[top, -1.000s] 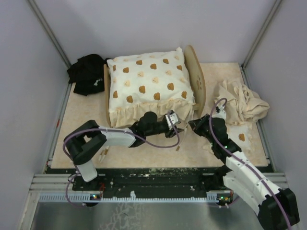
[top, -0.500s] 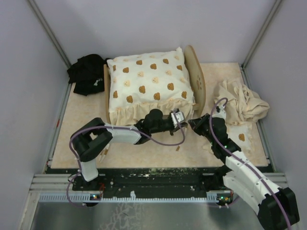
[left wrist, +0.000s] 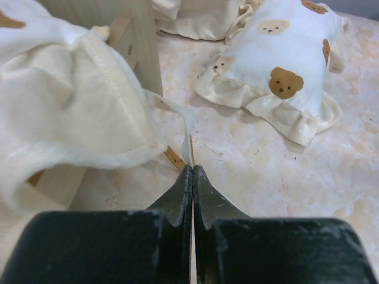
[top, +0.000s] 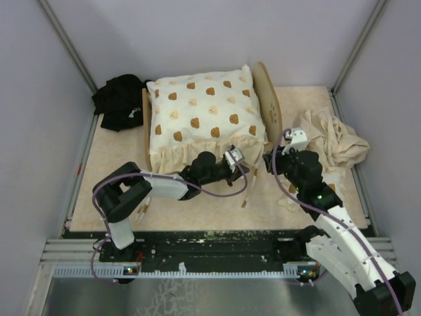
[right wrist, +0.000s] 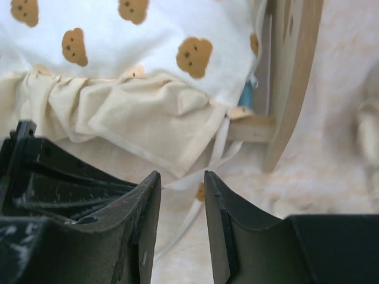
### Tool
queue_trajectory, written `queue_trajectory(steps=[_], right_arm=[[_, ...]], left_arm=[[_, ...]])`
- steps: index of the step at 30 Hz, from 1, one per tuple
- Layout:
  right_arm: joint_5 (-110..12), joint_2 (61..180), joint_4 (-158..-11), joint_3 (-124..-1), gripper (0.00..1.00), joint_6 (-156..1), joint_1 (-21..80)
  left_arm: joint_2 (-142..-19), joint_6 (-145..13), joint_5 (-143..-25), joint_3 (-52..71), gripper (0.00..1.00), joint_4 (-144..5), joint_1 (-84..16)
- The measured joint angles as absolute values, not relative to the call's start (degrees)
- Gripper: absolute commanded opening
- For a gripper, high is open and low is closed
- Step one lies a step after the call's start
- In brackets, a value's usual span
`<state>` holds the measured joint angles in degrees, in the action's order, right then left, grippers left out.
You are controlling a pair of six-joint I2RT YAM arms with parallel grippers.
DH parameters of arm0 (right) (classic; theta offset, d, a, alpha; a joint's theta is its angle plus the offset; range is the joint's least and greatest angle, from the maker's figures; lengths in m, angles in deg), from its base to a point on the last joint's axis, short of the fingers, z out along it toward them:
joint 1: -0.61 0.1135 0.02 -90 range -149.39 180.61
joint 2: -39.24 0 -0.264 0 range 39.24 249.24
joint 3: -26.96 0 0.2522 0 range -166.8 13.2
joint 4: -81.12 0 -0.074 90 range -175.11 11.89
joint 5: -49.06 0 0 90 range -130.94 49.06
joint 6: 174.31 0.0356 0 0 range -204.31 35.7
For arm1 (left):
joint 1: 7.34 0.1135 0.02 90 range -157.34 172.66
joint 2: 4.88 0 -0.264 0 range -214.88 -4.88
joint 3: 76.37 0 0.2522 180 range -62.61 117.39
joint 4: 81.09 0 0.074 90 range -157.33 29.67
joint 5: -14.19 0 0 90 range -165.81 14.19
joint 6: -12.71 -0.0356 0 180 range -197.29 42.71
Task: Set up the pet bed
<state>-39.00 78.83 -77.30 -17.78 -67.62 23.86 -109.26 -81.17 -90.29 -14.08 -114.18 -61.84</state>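
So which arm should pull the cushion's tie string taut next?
Left, I'd say. The left gripper is shut on the tie string below the cushion frill. The right gripper hangs open and empty near the pet bed headboard.

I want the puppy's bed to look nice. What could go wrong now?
The left gripper pinches just a thin cream tie of the frilled cushion. A hard pull might slip it free, or drag the cushion askew on the pet bed. The right gripper hangs open close to the bed's wooden end and loose ties, so it might bump the bed or snag one.
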Motion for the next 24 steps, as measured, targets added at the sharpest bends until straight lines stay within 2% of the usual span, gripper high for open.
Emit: queue_trajectory(steps=[5,10,13,19,24], right_arm=[[-42.8,81.2,-70.3,-26.0,0.38,-87.6,23.9],[-48.5,86.5,-61.9,-28.9,0.37,-102.5,23.9],[-49.6,88.0,-60.9,-28.5,0.36,-104.5,23.9],[-51.7,86.3,-68.6,-20.6,0.38,-104.2,23.9],[-56.6,90.2,-68.7,-20.4,0.44,-110.1,23.9]], left_arm=[[-107.6,-77.0,-90.4,-15.6,0.00,-116.3,-59.9],[-106.9,-74.3,-90.7,-16.1,0.00,-117.6,-58.7],[-106.9,-73.4,-91.1,-16.7,0.00,-117.9,-58.5],[-106.9,-72.4,-92.3,-17.6,0.00,-117.9,-58.5],[-106.9,-71.2,-92.8,-17.6,0.00,-117.9,-58.4]])
